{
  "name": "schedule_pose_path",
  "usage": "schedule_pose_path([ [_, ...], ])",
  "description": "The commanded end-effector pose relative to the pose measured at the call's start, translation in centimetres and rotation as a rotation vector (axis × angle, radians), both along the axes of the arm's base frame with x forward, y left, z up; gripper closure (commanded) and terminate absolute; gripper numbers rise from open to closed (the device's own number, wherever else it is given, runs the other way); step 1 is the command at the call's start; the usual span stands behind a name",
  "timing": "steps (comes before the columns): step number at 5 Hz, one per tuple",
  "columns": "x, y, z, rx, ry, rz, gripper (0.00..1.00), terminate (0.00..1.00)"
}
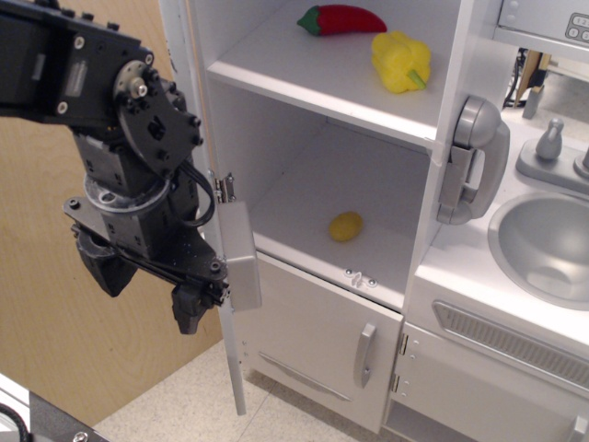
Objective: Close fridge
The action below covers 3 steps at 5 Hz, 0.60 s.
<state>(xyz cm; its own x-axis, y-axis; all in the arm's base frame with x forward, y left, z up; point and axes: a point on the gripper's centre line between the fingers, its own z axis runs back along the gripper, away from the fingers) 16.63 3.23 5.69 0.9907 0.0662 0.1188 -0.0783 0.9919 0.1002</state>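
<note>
The fridge (350, 138) is standing open in the middle of the frame, its door (198, 138) swinging out edge-on. The black hand (147, 281) is hanging at the left, fingers spread apart, just beside the door. No writing is showing anywhere but the small numbers on the keypad at the top right.

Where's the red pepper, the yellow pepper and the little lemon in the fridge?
red pepper (345, 18), main camera view, middle of its red body.
yellow pepper (400, 60), main camera view, middle of its body.
lemon (346, 226), main camera view, its centre, on the lower shelf.
</note>
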Motion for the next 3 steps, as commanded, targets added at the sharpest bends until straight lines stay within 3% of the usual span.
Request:
schedule_pose_path([
  [1, 0.7, 4.1, 3.6, 0.005, -0.042, 0.046, 0.0, 0.0],
  [3, 3.2, 9.2, 6.0, 0.017, -0.089, 0.074, 0.0, 0.0],
])
